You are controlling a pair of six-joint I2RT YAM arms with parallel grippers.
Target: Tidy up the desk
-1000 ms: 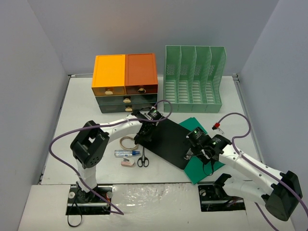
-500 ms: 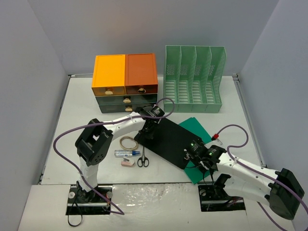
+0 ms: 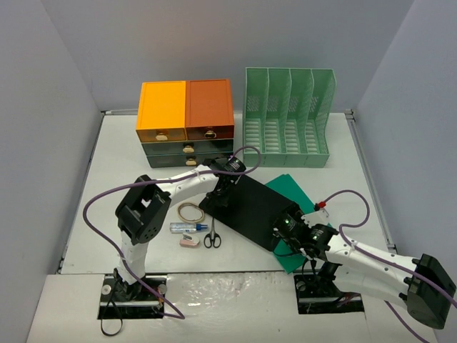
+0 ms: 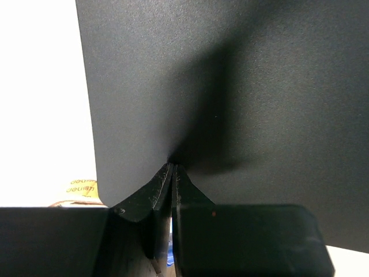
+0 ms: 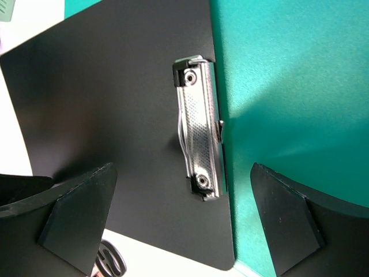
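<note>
A black clipboard [image 3: 250, 207] lies slanted on the off-white desk [image 3: 121, 150], its right part resting over a green folder [image 3: 303, 191]. My left gripper [image 3: 220, 194] is shut at the board's far-left corner. In the left wrist view its closed tips [image 4: 172, 167] touch the dark board [image 4: 230, 86], and nothing shows between them. My right gripper [image 3: 283, 232] hovers open at the board's near end. In the right wrist view its jaws [image 5: 183, 170] straddle the metal clip [image 5: 200, 135], with black board [image 5: 115, 115] on the left and green folder [image 5: 288, 86] on the right.
An orange-topped drawer unit [image 3: 186, 107] and a green slotted file rack [image 3: 288, 118] stand at the back. Left of the clipboard lie a roll of tape, a small blue-capped tube [image 3: 184, 227], scissors [image 3: 212, 237] and a small pinkish item [image 3: 190, 243].
My left gripper has closed slightly further at the clipboard's corner. The right arm has drawn back toward the near edge and lowered over the clip end, still open.
</note>
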